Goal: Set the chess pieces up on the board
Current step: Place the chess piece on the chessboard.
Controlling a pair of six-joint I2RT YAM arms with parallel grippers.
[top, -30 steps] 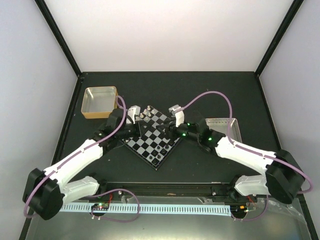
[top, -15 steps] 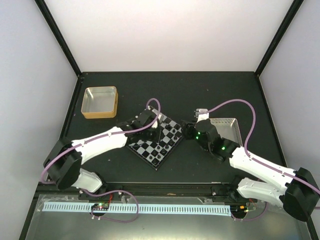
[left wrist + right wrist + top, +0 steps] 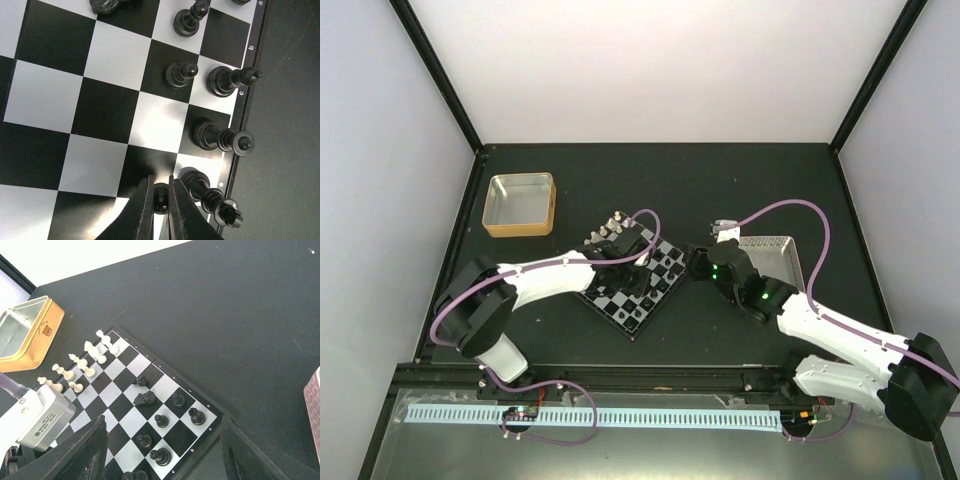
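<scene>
- The left gripper (image 3: 160, 183) has swung across the board (image 3: 620, 308), fingers pinched on a black pawn (image 3: 161, 196).
- The right gripper (image 3: 165, 455) hovers, fingers wide apart.
- Checkered board lies between both grippers; white pieces (image 3: 87, 360) line one edge.

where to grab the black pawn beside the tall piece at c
Grip the black pawn by its round head and neck, from straight above. It stands upright, and the tall piece on its rim side and another piece one square along probably leave little room to come in sideways.
</scene>
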